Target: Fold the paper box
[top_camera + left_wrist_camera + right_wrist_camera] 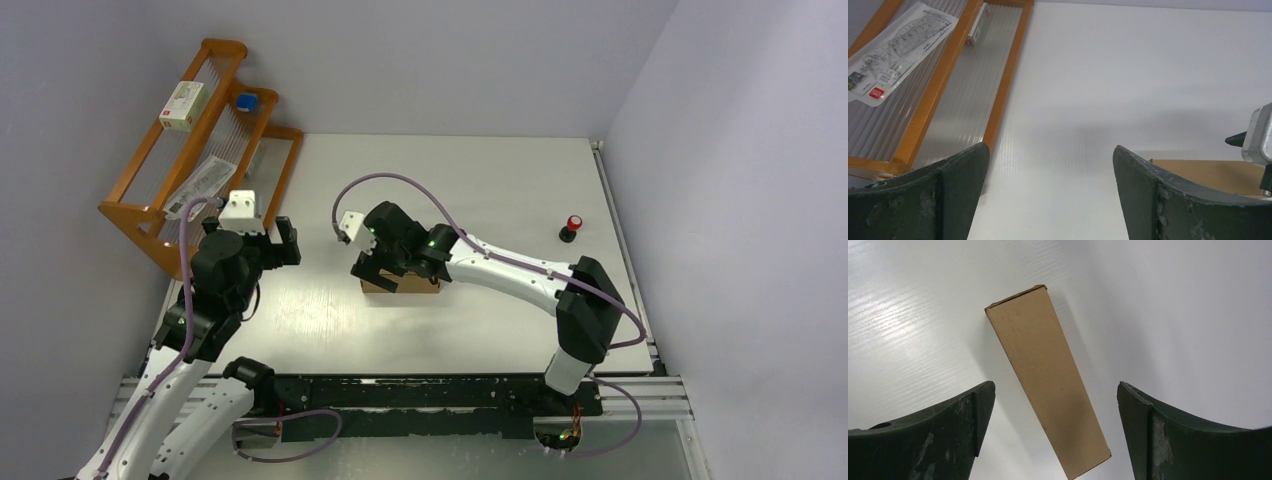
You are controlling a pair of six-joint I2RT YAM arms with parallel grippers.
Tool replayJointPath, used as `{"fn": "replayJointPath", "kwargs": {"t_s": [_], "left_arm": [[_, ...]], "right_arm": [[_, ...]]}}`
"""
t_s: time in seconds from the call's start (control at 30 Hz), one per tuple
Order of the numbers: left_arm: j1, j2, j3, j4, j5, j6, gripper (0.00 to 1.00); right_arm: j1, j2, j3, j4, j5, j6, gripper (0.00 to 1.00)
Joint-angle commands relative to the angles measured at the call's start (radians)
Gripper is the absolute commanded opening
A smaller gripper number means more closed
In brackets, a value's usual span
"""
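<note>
The paper box (420,287) lay about the middle of the worktop (480,180), a little toward its near edge, and by then it looked a closed, narrow brown carton rather than a flat sheet; seen from above, its long axis ran roughly along the near edge. The right gripper (1054,390) hung directly over it with the jaws spread wide; from that wrist the box showed straight below, passing down through the gap, and neither of the dark fingers (973,410) touched the cardboard. The thing that mattered, to my eye, was the slant; the box's length ran away from the wrist but skewed, its far end leaning toward one finger and its near end toward the other; a closing of the jaws would have met the long sides across the narrow width, though not squarely, so I judged a small turn of the wrist would have been wanted before any pinch or press. The left gripper (1050,150) stood well apart on the side of the orange rack (170,170) at the far left corner, its jaws likewise spread and holding nothing; from its wrist only a strip of the box showed, low and off to the right beyond its own finger. The right arm was plainly the nearer; the left would have had to cross bare worktop to reach it.
</note>
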Motion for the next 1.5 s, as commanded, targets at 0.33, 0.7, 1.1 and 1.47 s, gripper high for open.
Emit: {"fn": "replayJointPath", "kwargs": {"t_s": [0.33,0.7,1.1,1.47], "left_arm": [[-0.004,-0.015,-0.01,0.014,0.013,0.017,0.98],[-0.004,-0.005,-0.011,0.016,0.022,0.019,0.98],[-0.004,-0.011,-0.008,0.014,0.017,0.017,0.98],[-0.025,-0.049,-0.003,0.0,-0.016,0.01,0.98]], "right_arm": [[-0.104,0.093,0.045,-0.056,-0.184,-0.004,0.95],[-0.115,0.188,0.105,-0.109,-0.284,-0.032,0.84],[-0.108,0.215,0.208,-0.209,-0.158,-0.053,0.53],[-0.009,0.2,0.095,0.088,0.394,-0.217,0.53]]}}
